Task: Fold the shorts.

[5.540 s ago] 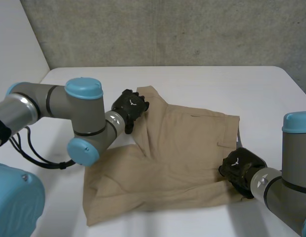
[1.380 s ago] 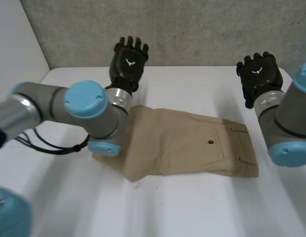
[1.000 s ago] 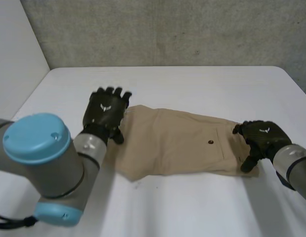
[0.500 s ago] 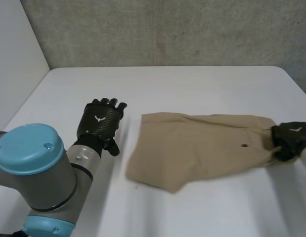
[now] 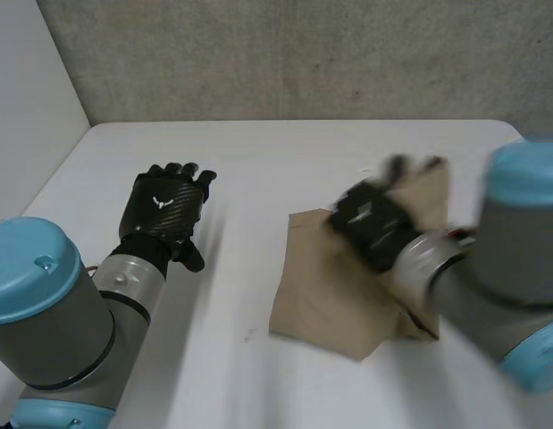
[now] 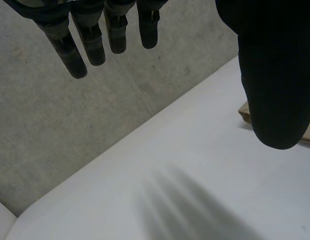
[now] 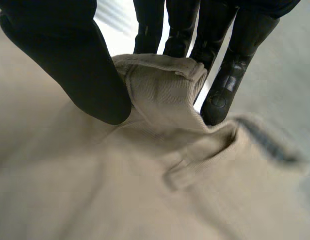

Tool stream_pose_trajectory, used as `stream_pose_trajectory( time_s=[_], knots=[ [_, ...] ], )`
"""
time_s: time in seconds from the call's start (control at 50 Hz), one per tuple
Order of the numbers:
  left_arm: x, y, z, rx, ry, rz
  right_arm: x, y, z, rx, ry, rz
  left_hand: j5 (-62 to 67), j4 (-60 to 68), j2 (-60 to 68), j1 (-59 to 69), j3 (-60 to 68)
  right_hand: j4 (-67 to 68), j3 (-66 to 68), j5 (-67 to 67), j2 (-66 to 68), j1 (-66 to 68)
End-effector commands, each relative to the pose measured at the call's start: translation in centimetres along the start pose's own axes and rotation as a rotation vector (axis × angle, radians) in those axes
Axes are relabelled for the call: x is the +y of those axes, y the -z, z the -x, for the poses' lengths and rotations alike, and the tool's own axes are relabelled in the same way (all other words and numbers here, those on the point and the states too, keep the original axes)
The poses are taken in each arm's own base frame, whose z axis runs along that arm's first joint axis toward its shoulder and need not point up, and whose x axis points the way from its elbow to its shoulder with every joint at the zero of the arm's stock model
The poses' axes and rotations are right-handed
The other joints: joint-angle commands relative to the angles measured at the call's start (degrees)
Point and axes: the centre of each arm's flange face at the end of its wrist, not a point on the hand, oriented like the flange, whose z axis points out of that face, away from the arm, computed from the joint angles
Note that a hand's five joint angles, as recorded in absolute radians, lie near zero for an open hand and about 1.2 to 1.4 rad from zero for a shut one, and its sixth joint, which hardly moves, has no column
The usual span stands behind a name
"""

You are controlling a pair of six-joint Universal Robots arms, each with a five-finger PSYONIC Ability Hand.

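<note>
Just one pair of shorts (image 5: 339, 299) was seen, bunched up on the white table (image 5: 258, 152) on the right arm's side. An edge was pinched between thumb and fingers by the right robot hand (image 5: 372, 228). The left robot hand (image 5: 163, 212) was held spread over the table, well apart from them.

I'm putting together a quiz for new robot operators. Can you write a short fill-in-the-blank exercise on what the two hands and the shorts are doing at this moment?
1. The right hand pinches the tan shorts between its fingers and its ____.
2. The left hand, its fingers straight, is apart from the shorts and holds ____.
3. The table under the shorts is coloured ____.

Missing words: thumb; nothing; white.
</note>
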Motion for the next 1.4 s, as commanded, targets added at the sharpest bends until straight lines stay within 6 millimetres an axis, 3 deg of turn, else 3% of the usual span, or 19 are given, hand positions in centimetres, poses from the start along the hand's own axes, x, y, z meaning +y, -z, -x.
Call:
stream_pose_trajectory(
  time_s=[0.02, 0.06, 0.12, 0.2, 0.22, 0.3, 0.36, 0.46, 0.6, 0.7, 0.8, 0.96, 1.1, 1.28, 1.34, 1.4],
  knots=[
    [-0.5, -0.3, 0.2, -0.009, 0.002, -0.019, -1.2, 0.0, 7.1, -0.196, 0.038, -0.040, -2.5, -1.6, -1.3, -0.9, -2.1, -38.4, -38.8, -31.9, -37.5, -25.3],
    [-0.8, -0.5, 0.3, -0.013, 0.003, -0.027, -1.8, 0.0, 6.7, -0.188, 0.002, -0.067, -2.5, -1.6, -1.3, -0.9, -2.1, -54.3, -54.6, -47.8, -53.4, -41.1],
    [-1.6, -1.1, 0.6, -0.026, 0.010, -0.055, -2.7, 0.1, 5.7, -0.154, -0.082, -0.098, -2.3, -1.4, -1.1, -0.7, -1.9, -58.3, -58.6, -51.8, -57.4, -45.2],
    [-3.0, -1.9, 0.8, -0.036, 0.017, -0.100, -2.6, 0.2, 0.3, 0.005, -0.322, -0.129, -1.8, -0.9, -0.6, -0.2, -1.4, -58.3, -58.6, -51.8, -57.4, -45.2],
    [-3.2, -2.0, 0.7, -0.033, 0.018, -0.108, -2.1, 0.4, -1.9, 0.058, -0.439, -0.134, -1.7, -0.8, -0.5, 0.0, -1.2, -58.3, -58.6, -51.8, -57.4, -45.2],
    [-4.1, -3.2, 0.1, -0.024, 0.034, -0.141, -1.0, 1.2, -5.7, 0.155, -0.657, -0.152, -1.2, -0.3, 0.1, 0.5, -0.7, -58.3, -58.6, -51.8, -57.4, -45.2],
    [-4.7, -3.7, -2.2, 0.033, 0.071, -0.163, -1.0, 1.8, -7.0, 0.189, -0.734, -0.166, -0.5, 0.4, 0.7, 1.1, 0.0, -58.3, -58.6, -51.8, -57.4, -45.2],
    [-4.7, -4.5, -6.2, 0.133, 0.140, -0.157, 1.5, 2.1, -8.8, 0.253, -0.781, -0.092, -0.2, 0.7, 1.1, 1.5, 0.3, -58.3, -58.6, -51.8, -57.4, -45.2],
    [-2.7, -5.1, -10.4, 0.227, 0.204, -0.080, 4.3, 1.0, -7.8, 0.214, -0.819, 0.029, 0.4, 1.3, 1.6, 2.0, 0.8, -58.3, -58.6, -51.8, -57.4, -45.2],
    [0.1, -5.7, -13.2, 0.276, 0.191, 0.004, 6.1, 0.1, -6.9, 0.186, -0.814, 0.101, 0.5, 1.4, 1.7, 2.2, 1.0, -58.3, -58.6, -51.8, -57.4, -45.2],
    [2.1, -6.1, -13.7, 0.282, 0.172, 0.075, 7.6, -0.8, -5.9, 0.156, -0.795, 0.149, 1.4, 2.3, 2.6, 3.0, 1.8, -58.3, -58.6, -51.8, -57.4, -45.2],
    [4.7, -4.9, -13.2, 0.262, 0.103, 0.231, 8.8, -2.1, -3.6, 0.049, -0.720, 0.178, 1.7, 2.6, 2.9, 3.3, 2.2, -58.3, -58.6, -51.8, -57.4, -45.2],
    [5.3, -4.5, -12.5, 0.232, -0.044, 0.271, 10.2, -3.1, -1.8, -0.030, -0.663, 0.205, 1.5, 2.4, 2.7, 3.2, 2.0, -58.3, -58.6, -51.8, -57.4, -45.2],
    [5.2, -4.2, -12.1, 0.217, -0.162, 0.267, 10.4, -3.3, -1.7, -0.032, -0.596, 0.212, 0.5, 1.4, 1.7, 2.2, 1.0, -58.3, -58.6, -51.8, -57.4, -45.2],
    [4.4, -4.1, -12.1, 0.217, -0.155, 0.246, 9.7, -3.2, -2.7, -0.003, -0.589, 0.185, 0.4, 1.3, 1.6, 2.0, 0.8, -58.3, -58.6, -51.8, -57.4, -45.2],
    [1.1, -3.6, -11.6, 0.208, -0.126, 0.167, 8.3, -2.7, -4.3, 0.040, -0.568, 0.139, -0.7, 0.3, 0.6, 1.0, -0.2, -58.3, -58.6, -51.8, -57.4, -45.2]
  ],
)
